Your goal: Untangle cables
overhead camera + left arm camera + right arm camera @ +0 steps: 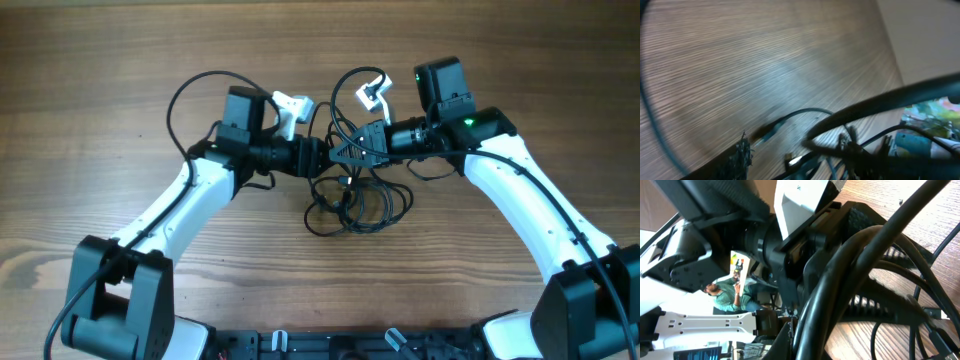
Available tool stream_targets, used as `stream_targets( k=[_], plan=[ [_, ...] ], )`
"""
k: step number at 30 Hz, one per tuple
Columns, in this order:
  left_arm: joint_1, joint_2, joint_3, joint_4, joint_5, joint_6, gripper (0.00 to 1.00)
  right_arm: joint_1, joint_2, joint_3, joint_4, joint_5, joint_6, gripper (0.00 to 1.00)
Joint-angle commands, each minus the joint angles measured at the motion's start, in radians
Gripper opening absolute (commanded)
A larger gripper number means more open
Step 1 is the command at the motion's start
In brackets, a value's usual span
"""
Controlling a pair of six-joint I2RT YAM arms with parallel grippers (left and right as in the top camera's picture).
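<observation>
Overhead: right gripper [345,152] pinched together on the cables [360,205], mid surface [100,60].
Left gripper [318,156] faces the right gripper, nearly touching; it is part open, though its wrist view is blurred. Loose cable loops lie just below the right gripper.

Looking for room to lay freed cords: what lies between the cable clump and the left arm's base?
Only bare wooden table, seen overhead, between the cables and left arm's base.

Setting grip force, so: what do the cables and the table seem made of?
The cables: probably rubber or plastic jacket, matte black, bending into loose loops. The table: wood or wood-look laminate, brown with visible grain, faint sheen.
</observation>
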Motion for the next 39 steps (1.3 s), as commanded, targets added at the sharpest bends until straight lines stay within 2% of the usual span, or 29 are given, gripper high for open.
stream_targets(
  k=[1, 3, 5, 7, 9, 12, 14, 16, 17, 20, 22, 29, 31, 33, 35, 36, 39],
  plan=[
    [-0.031, 0.007, 0.002, 0.07, -0.066, -0.135, 0.62, -0.005, -0.016, 0.011, 0.003, -0.028, -0.01, 0.04],
    [-0.064, 0.008, 0.0, 0.111, -0.103, -0.159, 0.61, -0.005, -0.016, 0.011, 0.003, -0.029, -0.009, 0.04],
    [-0.089, 0.008, -0.003, 0.126, -0.195, -0.246, 0.59, -0.005, -0.016, 0.011, 0.003, -0.055, -0.01, 0.04],
    [-0.114, 0.025, -0.003, 0.221, -0.338, -0.399, 0.59, -0.005, -0.016, 0.011, 0.003, -0.11, -0.009, 0.04],
    [-0.115, 0.031, -0.003, 0.306, -0.399, -0.521, 0.6, -0.005, -0.016, 0.011, 0.002, -0.159, -0.005, 0.04],
    [-0.115, 0.031, -0.003, 0.352, -0.575, -0.726, 0.63, -0.005, -0.016, 0.011, 0.006, -0.228, 0.026, 0.04],
    [-0.114, 0.031, -0.003, 0.358, -0.701, -0.854, 0.7, -0.005, -0.016, 0.011, 0.007, -0.274, 0.047, 0.04],
    [-0.114, 0.031, -0.003, 0.392, -0.756, -0.946, 0.82, -0.005, -0.016, 0.011, 0.006, -0.327, 0.047, 0.04],
    [-0.114, 0.031, -0.003, 0.426, -0.761, -0.957, 0.86, -0.005, -0.016, 0.011, 0.007, -0.354, 0.047, 0.04],
    [-0.113, 0.031, -0.003, 0.499, -0.772, -0.959, 0.88, -0.005, -0.016, 0.011, 0.006, -0.426, 0.047, 0.04],
    [-0.102, 0.031, -0.003, 0.494, -0.855, -0.958, 0.9, -0.005, -0.016, 0.011, 0.007, -0.492, 0.043, 0.04],
    [-0.026, 0.031, -0.003, 0.441, -0.988, -0.954, 0.97, -0.001, -0.016, 0.011, 0.006, -0.461, 0.042, 0.04],
    [0.039, 0.031, -0.003, 0.411, -0.99, -0.951, 1.0, 0.015, -0.016, 0.011, 0.006, -0.338, 0.043, 0.04],
    [0.1, 0.031, -0.003, 0.353, -0.99, -0.937, 1.0, 0.035, -0.016, 0.011, -0.022, -0.098, 0.043, 0.04],
    [0.179, 0.031, -0.003, 0.229, -0.991, -0.867, 1.0, 0.048, -0.016, 0.011, -0.111, 0.38, 0.045, 0.04],
    [0.197, 0.031, -0.003, 0.185, -0.991, -0.868, 1.0, 0.047, -0.016, 0.011, -0.131, 0.499, 0.045, 0.04],
    [0.233, 0.031, -0.003, 0.03, -1.022, -0.867, 0.99, 0.047, -0.016, 0.011, -0.178, 1.025, 0.071, 0.04]
  ],
)
